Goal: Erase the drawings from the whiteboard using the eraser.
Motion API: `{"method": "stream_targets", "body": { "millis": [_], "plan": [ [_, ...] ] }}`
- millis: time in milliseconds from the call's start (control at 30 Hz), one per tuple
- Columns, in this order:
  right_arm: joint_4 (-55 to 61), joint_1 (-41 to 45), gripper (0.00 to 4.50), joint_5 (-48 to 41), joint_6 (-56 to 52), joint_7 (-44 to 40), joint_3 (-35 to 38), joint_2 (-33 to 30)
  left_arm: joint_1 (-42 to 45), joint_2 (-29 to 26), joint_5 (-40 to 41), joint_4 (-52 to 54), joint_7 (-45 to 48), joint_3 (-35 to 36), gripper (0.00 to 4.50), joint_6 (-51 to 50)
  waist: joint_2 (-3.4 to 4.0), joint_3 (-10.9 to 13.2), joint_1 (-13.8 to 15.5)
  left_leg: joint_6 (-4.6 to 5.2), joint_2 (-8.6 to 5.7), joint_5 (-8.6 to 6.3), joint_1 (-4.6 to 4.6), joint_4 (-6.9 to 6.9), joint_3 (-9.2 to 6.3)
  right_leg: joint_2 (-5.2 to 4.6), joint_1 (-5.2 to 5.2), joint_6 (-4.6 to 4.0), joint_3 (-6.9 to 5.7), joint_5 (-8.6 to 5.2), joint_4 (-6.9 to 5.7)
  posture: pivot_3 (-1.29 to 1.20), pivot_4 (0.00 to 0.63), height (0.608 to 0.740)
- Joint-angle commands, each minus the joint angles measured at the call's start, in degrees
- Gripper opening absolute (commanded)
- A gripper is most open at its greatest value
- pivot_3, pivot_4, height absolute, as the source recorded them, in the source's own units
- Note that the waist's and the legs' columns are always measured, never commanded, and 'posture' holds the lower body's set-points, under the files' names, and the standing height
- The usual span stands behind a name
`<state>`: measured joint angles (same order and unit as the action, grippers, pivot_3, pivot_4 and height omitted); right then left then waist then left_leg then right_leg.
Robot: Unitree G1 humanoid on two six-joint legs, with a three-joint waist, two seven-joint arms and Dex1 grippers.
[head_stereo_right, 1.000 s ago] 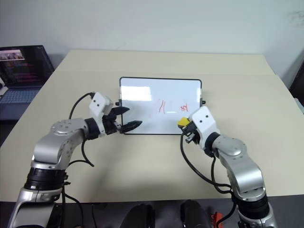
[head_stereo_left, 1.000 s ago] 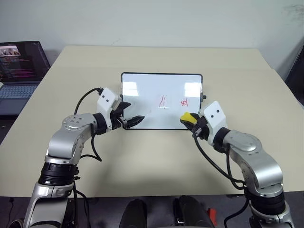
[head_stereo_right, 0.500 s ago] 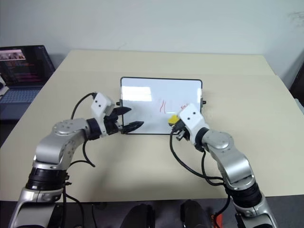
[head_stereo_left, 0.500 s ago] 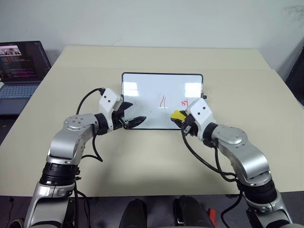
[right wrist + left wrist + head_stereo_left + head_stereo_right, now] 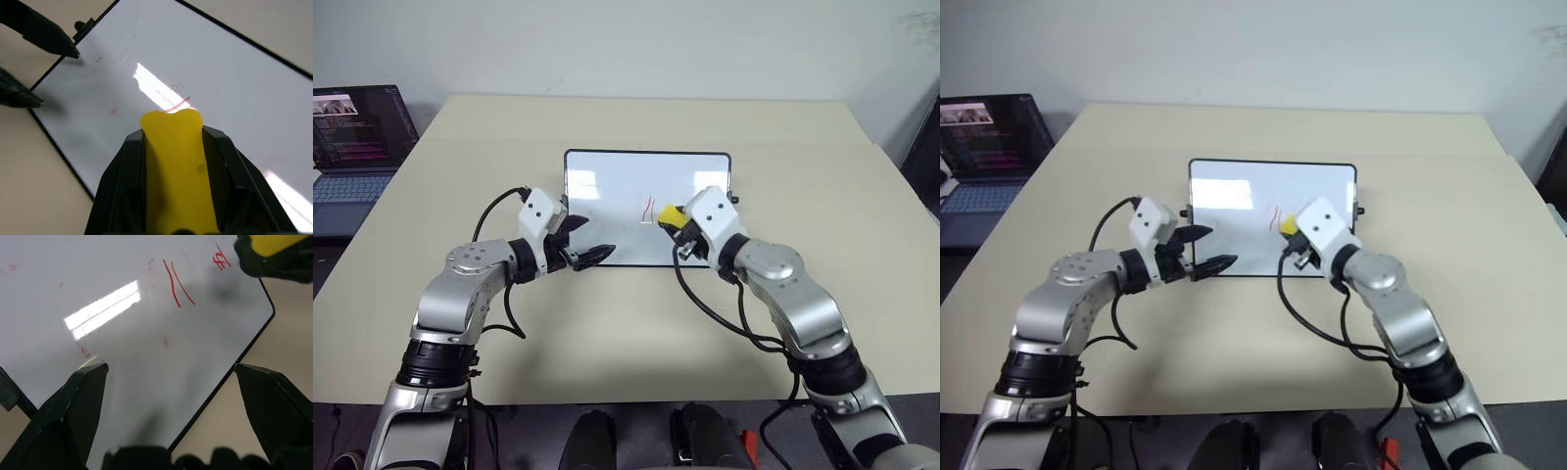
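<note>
eraser (image 5: pixel 670 215) moved left over whiteboard (image 5: pixel 607 181), laptop (image 5: pixel 357 147) aside

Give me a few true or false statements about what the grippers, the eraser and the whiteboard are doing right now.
1. The right gripper is shut on the eraser. True.
2. The left gripper holds a marker. False: it is open and empty, at the near left corner of the whiteboard.
3. The whiteboard is wiped clean. False: red drawings are on it.
4. A laptop sits at the table's far left. True.
5. The eraser lies flat on the table. False: it is held over the whiteboard.
</note>
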<state>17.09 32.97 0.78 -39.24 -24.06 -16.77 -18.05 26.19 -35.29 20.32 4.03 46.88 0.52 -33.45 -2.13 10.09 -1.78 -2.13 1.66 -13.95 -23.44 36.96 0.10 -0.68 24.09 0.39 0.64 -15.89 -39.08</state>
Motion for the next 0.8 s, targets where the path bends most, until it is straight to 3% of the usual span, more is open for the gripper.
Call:
{"method": "stream_targets", "body": {
  "millis": [33, 333, 600, 800],
  "plan": [
    [-4.7, 4.3, 1.25, 2.3, 4.3, 0.1, -1.0, 0.3, 1.0, -0.5, 0.4, 1.7, 0.3, 0.8, 4.50, 0.7, 0.00, 0.0, 0.0, 0.00, 0.00, 0.00, 0.00, 0.00, 0.01, 0.00, 0.00, 0.00, 0.01, 0.00, 0.01, 0.00, 0.150, 0.740],
    [-20.9, 11.4, 1.25, 5.5, 12.1, -0.4, -3.0, 4.2, 1.1, -0.1, -0.2, 1.4, 0.6, 0.2, 4.50, 2.5, -0.01, 0.0, 0.0, 0.00, 0.02, 0.00, -0.01, -0.01, 0.02, -0.05, 0.01, -0.01, 0.01, 0.02, 0.01, 0.00, 0.150, 0.740],
    [-21.6, 9.2, 1.25, 7.2, 9.7, -8.3, -7.3, 0.8, 0.2, -0.2, 0.1, 2.3, 0.4, 0.4, 4.50, 2.6, -0.03, 0.0, 0.0, 0.01, -0.01, 0.00, 0.01, 0.04, 0.02, -0.12, -0.03, -0.02, 0.00, 0.03, -0.05, 0.00, 0.150, 0.740],
    [-28.0, 13.1, 1.25, 11.2, 16.1, 1.2, -3.7, 2.4, -0.5, -0.4, 0.2, 3.0, 0.4, 0.5, 4.50, 2.4, -0.03, 0.0, 0.0, 0.00, -0.03, 0.01, 0.20, 0.11, 0.08, -0.12, -0.06, -0.02, 0.09, 0.03, -0.38, 0.00, 0.150, 0.740]
  ]
}}
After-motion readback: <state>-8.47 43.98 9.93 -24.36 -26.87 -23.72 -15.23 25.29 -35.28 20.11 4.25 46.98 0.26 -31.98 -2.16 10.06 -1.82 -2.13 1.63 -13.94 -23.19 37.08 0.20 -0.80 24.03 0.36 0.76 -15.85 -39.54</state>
